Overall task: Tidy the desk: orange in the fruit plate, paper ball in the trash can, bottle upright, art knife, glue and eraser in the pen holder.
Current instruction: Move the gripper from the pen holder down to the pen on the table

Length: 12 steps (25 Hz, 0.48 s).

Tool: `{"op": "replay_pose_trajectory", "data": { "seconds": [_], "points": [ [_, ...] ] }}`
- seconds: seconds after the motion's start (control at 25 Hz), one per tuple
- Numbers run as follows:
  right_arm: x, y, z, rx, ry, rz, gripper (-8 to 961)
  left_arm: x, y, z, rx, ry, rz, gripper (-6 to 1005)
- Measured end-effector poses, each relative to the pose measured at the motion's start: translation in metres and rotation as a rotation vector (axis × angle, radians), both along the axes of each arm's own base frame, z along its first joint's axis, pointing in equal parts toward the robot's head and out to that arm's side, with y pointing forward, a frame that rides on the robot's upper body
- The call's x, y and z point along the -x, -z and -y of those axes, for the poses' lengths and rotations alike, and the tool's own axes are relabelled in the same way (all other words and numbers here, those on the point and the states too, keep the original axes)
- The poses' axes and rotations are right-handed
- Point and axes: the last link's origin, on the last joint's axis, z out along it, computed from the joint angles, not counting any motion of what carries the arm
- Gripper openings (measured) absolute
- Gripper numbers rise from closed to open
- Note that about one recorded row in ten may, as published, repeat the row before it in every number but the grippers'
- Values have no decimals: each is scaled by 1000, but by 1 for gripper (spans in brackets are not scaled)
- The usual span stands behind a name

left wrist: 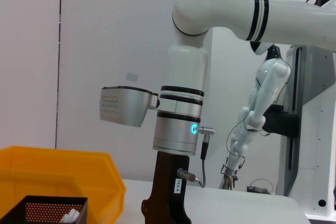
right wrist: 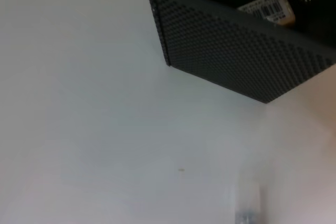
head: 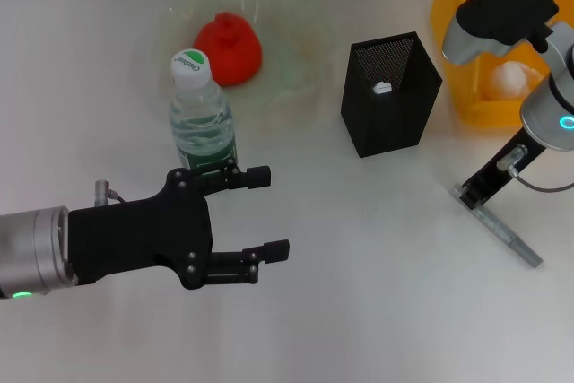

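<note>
On the worktop (head: 359, 311) beside the pen holder (head: 391, 93), the glue (head: 505, 231) is seen lying slantwise away from it, its near end met by the right hand (head: 473, 193), whose grip cannot be told, while the left hand (head: 269, 213) is held wide, well apart.

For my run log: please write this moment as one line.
orange: in fruit plate | bottle: upright | glue: on desk, right claw at it | left claw: open, near bottle

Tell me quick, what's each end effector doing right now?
Left end effector: open, holding nothing, beside the bottle.
Right end effector: down at the glue on the desk; cannot be told.
</note>
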Motion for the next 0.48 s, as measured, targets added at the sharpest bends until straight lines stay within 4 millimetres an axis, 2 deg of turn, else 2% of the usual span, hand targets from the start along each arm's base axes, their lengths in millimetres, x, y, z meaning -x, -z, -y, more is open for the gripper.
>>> {"op": "replay_pose_trajectory", "data": {
  "seconds": [0.48],
  "points": [
    [2, -6, 1, -7, -11, -11, 95, 0, 0, 0, -1, 0, 0, 828]
  ]
}}
